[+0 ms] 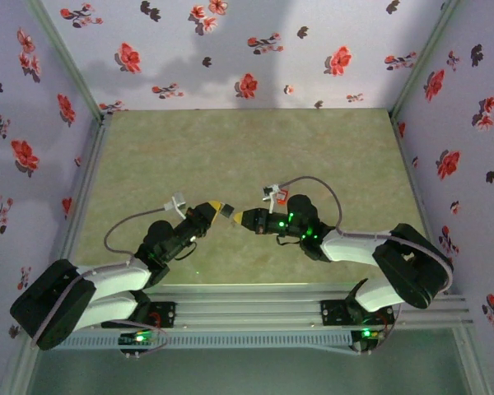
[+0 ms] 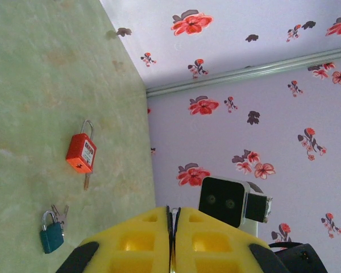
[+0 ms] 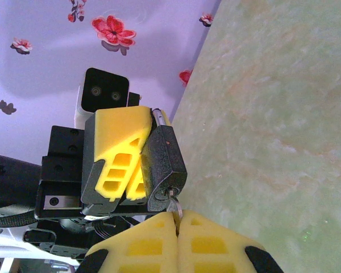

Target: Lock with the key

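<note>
A black padlock (image 3: 166, 162) hangs in the air between the two arms, a silver key (image 3: 175, 206) stuck in the keyhole on its underside. My right gripper (image 3: 177, 219) is shut on the key's bow. My left gripper (image 2: 171, 213) is shut on the padlock at its shackle end, and its yellow fingers (image 3: 116, 151) lie along the lock's side. In the top view the left gripper (image 1: 218, 207) and right gripper (image 1: 240, 218) meet tip to tip over the table's middle, the padlock (image 1: 230, 213) between them.
A red padlock (image 2: 82, 152) with a key in it and a teal padlock (image 2: 51, 237) with keys lie on the green table (image 1: 230, 148). Flowered walls (image 1: 230, 49) close in the back and both sides.
</note>
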Robot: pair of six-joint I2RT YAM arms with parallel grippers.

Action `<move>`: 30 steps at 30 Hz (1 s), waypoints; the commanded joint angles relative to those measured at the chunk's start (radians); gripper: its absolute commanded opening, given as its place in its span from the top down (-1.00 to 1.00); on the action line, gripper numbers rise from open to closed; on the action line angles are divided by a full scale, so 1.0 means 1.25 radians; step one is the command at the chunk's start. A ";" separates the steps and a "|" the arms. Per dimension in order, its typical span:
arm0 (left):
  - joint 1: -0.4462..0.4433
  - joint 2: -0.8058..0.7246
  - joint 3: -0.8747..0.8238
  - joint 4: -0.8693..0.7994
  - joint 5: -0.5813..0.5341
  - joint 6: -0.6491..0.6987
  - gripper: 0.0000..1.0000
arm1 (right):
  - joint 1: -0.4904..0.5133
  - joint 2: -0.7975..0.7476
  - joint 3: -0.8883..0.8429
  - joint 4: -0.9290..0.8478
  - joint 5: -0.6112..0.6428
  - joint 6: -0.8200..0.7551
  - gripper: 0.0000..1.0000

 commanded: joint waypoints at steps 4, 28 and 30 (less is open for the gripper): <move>-0.014 -0.019 0.003 0.020 -0.008 0.007 1.00 | 0.000 -0.007 -0.004 0.049 -0.004 0.003 1.00; -0.013 -0.110 -0.007 -0.055 -0.070 0.043 1.00 | 0.000 -0.028 -0.010 0.035 -0.017 0.011 1.00; -0.013 -0.121 -0.007 -0.062 -0.078 0.044 1.00 | 0.000 -0.032 -0.012 0.030 -0.017 0.008 1.00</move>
